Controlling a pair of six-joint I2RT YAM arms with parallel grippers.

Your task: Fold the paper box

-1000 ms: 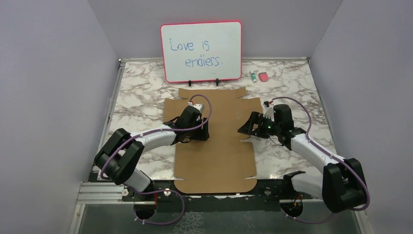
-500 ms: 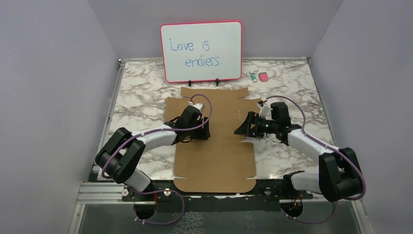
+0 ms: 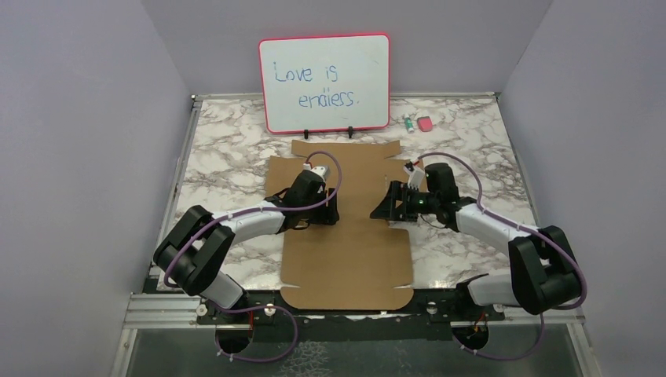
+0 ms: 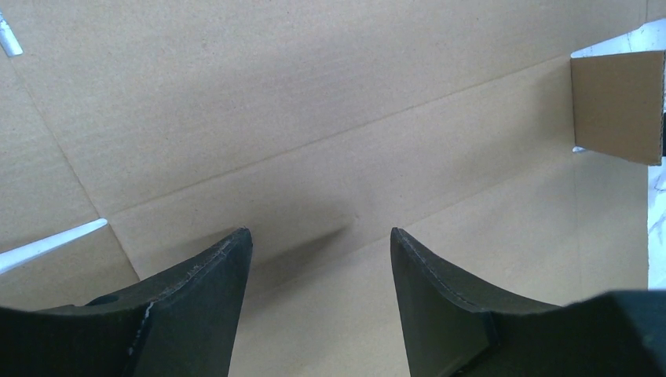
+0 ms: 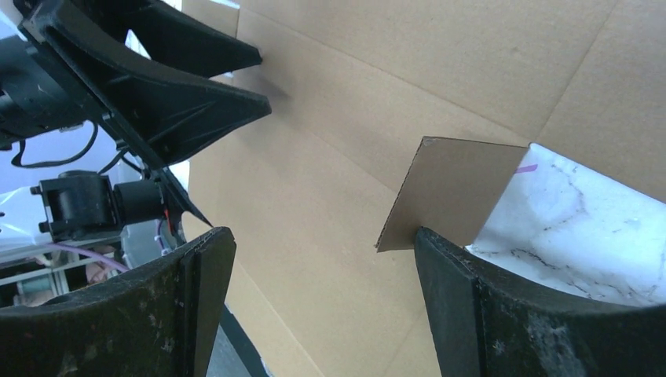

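I count one paper box [image 3: 345, 243] — a flat brown sheet, unfolded, lying mid-table with its long run from 12 to 6 o'clock. Both arms reach over it. My left gripper [image 4: 318, 236] is over the sheet's 9 o'clock side, its two fingers spread apart with nothing between them. My right gripper [image 5: 322, 236] is at the 3 o'clock edge, also spread wide, with one small flap [image 5: 448, 192] standing up right at a fingertip — contact I cannot confirm. One whiteboard [image 3: 324, 82] stands at 12 o'clock.
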